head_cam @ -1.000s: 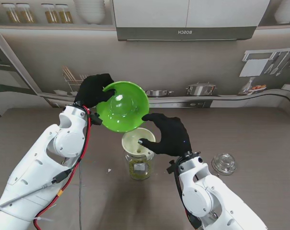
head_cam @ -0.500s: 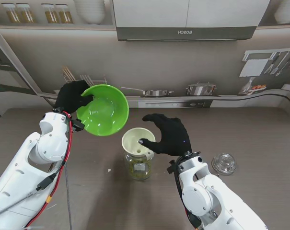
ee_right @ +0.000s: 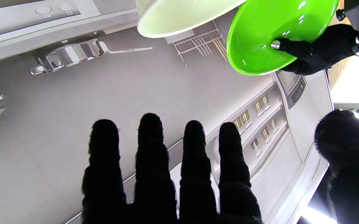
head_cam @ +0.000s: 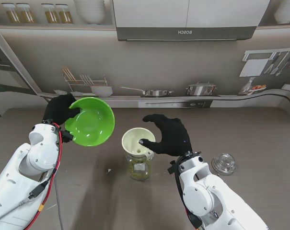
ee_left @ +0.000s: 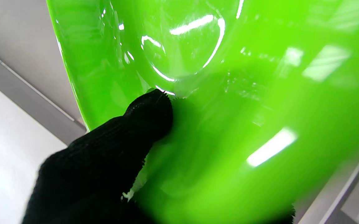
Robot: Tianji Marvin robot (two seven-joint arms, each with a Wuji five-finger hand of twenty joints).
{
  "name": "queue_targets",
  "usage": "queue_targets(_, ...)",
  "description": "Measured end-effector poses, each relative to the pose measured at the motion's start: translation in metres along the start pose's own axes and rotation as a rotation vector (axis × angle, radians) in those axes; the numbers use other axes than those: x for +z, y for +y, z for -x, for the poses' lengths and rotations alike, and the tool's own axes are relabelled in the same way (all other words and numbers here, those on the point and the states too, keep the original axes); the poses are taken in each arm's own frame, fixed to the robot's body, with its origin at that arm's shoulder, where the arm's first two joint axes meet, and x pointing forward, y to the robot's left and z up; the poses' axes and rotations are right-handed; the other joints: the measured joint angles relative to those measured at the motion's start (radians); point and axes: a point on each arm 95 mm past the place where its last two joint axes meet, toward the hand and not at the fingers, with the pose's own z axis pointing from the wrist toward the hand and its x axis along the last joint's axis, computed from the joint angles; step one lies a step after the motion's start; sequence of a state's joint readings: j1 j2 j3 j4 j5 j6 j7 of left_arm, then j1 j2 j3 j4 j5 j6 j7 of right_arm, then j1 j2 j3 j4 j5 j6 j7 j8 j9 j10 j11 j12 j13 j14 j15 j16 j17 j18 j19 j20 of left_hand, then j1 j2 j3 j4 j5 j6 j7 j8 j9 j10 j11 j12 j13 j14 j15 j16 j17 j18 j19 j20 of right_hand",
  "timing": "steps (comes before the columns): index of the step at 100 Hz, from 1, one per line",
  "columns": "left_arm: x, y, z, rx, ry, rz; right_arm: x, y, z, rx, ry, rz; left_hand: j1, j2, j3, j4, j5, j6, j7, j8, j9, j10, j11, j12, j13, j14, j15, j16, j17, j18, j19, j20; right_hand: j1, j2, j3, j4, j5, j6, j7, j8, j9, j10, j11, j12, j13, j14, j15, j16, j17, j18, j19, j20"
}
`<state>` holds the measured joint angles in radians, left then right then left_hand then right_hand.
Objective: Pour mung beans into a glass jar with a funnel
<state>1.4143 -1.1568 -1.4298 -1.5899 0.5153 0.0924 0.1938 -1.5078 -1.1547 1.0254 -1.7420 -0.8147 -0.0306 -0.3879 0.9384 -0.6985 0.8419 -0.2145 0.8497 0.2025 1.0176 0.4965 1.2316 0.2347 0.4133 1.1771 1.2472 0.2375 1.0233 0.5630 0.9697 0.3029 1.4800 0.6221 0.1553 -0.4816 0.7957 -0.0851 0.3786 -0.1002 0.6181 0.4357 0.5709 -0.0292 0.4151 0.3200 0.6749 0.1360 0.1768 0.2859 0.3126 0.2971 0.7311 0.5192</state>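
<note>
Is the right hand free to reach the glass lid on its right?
Probably yes: the right hand holds nothing, only fingertips by the funnel, and bare table lies between it and the lid.

Glass jar (head_cam: 138, 167) upright on the table, partly filled with mung beans (head_cam: 136, 167). Cream funnel (head_cam: 136, 141) seated in its mouth, wide end up, looking empty inside. Bright green bowl (head_cam: 89, 121) held in the air well to the left of the jar, tilted with its glossy, empty inside facing the funnel.
</note>
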Motion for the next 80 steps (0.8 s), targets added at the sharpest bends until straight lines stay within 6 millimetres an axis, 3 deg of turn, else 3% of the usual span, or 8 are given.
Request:
queue_targets(30,-0.008,0.027,0.024,0.017,-0.070,0.069,0.000,0.000,0.000,-0.001,-0.002,-0.008,0.001,0.000,0.000,0.000,0.000,0.001,-0.002,0.001,0.000,0.001,0.000,0.000,0.000,0.002,0.000,0.000,0.000,0.002,0.000,0.000,0.000,0.000,0.000,0.000,0.000,0.000,0.000,0.000,0.000,0.000,0.000,0.000,0.000,0.000,0.000,0.000,0.000,0.000,0.000,0.000)
queue_targets(80,-0.021,0.077,0.044,0.010,-0.164,0.209,0.000,0.001,0.001,-0.002,-0.006,-0.013,0.001,0.000,0.000,0.000,0.000,0.002,-0.004,0.005,0.000,0.002,0.000,0.000,0.000,0.005,0.000,0.000,0.000,0.002,0.000,0.000,0.000,0.004,0.000,0.000,0.000,0.000,0.000,0.000,0.000,0.000,0.000,0.000,0.000,0.000,0.000,0.000,0.000,0.000,0.000,-0.001)
